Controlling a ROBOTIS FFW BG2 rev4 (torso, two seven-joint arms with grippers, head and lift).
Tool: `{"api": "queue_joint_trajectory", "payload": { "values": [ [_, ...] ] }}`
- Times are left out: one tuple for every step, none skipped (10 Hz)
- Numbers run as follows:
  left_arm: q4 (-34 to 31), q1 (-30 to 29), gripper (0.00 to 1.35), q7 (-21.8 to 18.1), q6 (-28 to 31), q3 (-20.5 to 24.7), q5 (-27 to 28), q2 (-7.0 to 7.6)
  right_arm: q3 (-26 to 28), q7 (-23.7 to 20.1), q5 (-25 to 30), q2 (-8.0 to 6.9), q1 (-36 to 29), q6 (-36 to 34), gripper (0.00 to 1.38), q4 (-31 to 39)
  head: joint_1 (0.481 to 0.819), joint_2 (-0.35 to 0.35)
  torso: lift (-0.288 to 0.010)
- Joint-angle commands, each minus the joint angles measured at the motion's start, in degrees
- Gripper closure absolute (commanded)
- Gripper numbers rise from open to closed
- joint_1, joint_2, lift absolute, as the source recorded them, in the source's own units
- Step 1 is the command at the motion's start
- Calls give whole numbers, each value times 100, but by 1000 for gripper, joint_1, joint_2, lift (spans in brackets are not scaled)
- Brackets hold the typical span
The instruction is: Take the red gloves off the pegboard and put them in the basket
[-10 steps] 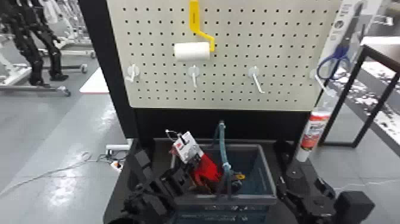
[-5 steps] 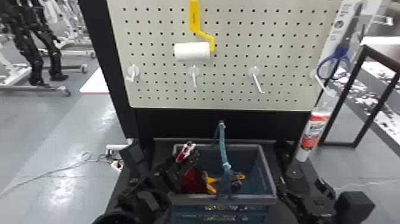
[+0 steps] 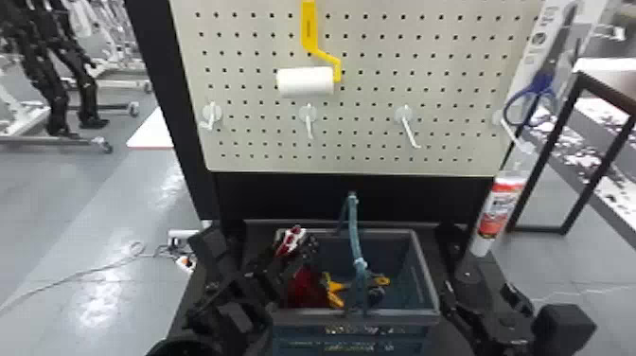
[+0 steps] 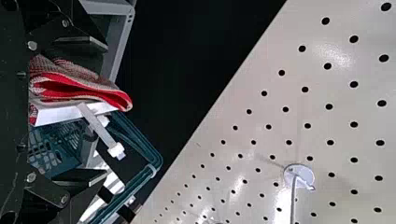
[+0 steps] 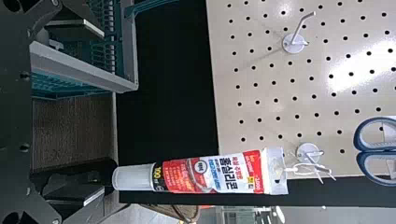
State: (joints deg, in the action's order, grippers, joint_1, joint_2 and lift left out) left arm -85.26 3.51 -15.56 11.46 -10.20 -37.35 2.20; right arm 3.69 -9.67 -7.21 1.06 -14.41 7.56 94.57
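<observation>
Between the spread left jaws, the red gloves (image 4: 114,95) look folded, partly grey, beside white card (image 4: 60,114).

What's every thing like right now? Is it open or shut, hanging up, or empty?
Left end effector: open
Right end effector: open
Red gloves: bunched between the left end effector's fingers
Basket: open-topped, things inside
Basket handle: raised
Paint roller: hanging up
Hook under the roller: bare
Tube: hanging from a hook
Scissors: hanging up
</observation>
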Motion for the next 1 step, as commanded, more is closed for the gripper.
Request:
{"api": "queue_joint_trajectory", "payload": {
  "values": [
    [0,-9,334,0,-73,-9,17,0,0,0,0,0,-9,0,136,0,549,0,-100]
  ]
}}
